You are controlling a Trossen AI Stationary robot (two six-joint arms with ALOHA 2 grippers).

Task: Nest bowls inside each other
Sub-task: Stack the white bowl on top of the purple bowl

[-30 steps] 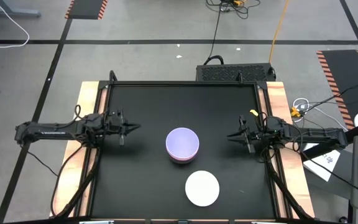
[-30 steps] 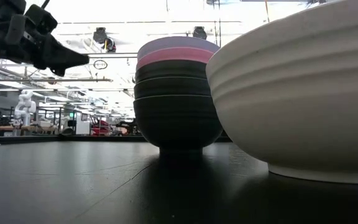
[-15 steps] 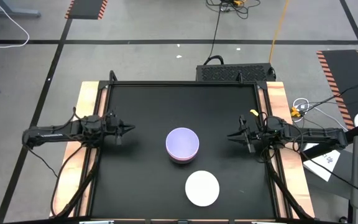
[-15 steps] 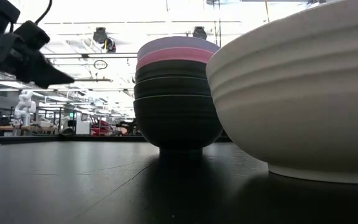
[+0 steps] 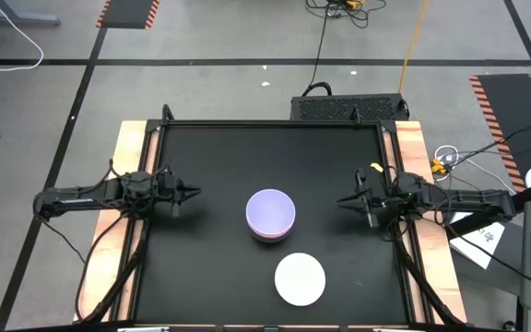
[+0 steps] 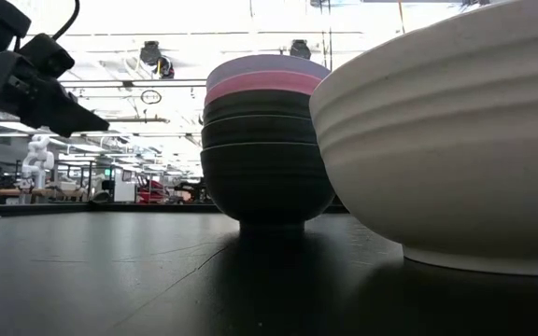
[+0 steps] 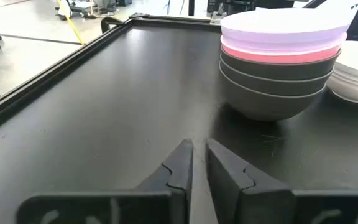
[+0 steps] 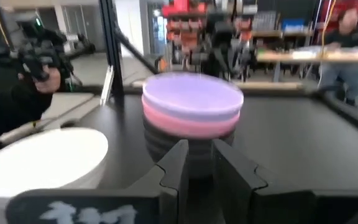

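Five bowls are sitting nested in one stack: a lavender bowl (image 5: pixel 270 210) on top, a pink bowl (image 7: pixel 278 53), three black bowls (image 6: pixel 266 154). One white bowl (image 5: pixel 300 278) is standing apart.

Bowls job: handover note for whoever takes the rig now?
Left hand: empty, fingers nearly shut with a thin gap, at the table's left side.
Right hand: empty, a narrow gap too, at the right side.
Stack: mid-table, three black bowls at the bottom, pink bowl above them, purple bowl on top.
White bowl: alone, apart from the stack, nearer the front edge.
Done: five nested. Left: put the white bowl on the stack.
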